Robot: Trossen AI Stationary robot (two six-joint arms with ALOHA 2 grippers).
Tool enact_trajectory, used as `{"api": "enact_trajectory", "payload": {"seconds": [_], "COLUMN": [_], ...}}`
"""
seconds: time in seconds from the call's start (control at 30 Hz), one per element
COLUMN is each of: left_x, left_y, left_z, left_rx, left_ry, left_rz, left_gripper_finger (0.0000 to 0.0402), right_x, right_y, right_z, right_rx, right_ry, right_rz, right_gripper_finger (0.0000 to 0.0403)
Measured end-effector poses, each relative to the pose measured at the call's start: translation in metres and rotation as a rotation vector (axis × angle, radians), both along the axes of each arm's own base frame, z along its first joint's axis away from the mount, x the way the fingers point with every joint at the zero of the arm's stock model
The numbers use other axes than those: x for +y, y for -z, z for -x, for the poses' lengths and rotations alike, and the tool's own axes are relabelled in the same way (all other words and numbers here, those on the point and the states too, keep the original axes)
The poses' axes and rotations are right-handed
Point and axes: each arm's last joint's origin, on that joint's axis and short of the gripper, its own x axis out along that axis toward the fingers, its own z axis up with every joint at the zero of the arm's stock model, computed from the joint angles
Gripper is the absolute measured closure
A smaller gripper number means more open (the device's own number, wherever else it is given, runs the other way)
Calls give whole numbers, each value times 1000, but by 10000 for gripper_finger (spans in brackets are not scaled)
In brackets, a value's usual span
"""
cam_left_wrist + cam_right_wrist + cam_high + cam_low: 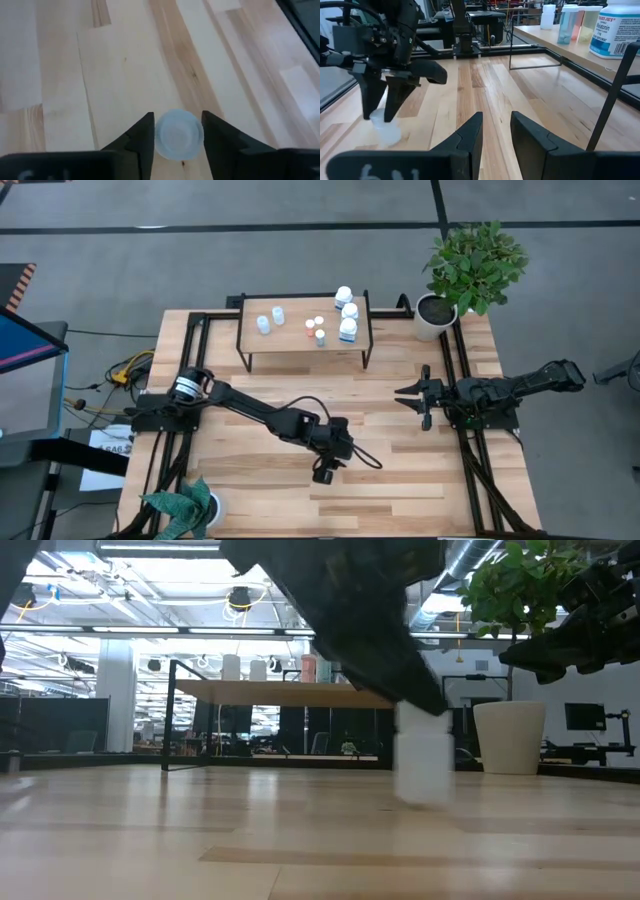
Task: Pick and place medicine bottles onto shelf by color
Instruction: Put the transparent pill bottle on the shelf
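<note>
Left gripper (177,137), fingers (142,140) closed around a pale-blue-capped bottle (179,135) just above the counter (60,75), ready for lifting to the shelf (300,335); right gripper (412,400) waits shut and empty.

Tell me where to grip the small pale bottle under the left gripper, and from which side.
Grip the bottle across its round cap, coming from straight above. It hangs just above the table, and the left gripper already brackets it that way, one finger on each side.
</note>
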Motion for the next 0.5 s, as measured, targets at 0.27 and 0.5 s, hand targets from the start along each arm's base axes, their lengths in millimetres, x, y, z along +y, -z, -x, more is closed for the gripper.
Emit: {"api": "enact_trajectory", "payload": {"seconds": [0.27, 0.5], "left_x": [3, 17], "left_y": [-11, -59], "left_z": [11, 33], "left_rx": [65, 62], "left_ry": [4, -5], "left_rz": [-7, -17], "left_gripper_finger": [285, 291], "right_x": [0, 0], "right_y": [0, 0], "right_z": [0, 0], "right_rx": [0, 0], "right_ry": [0, 0], "right_rz": [0, 0], "right_gripper_finger": [280, 280]}}
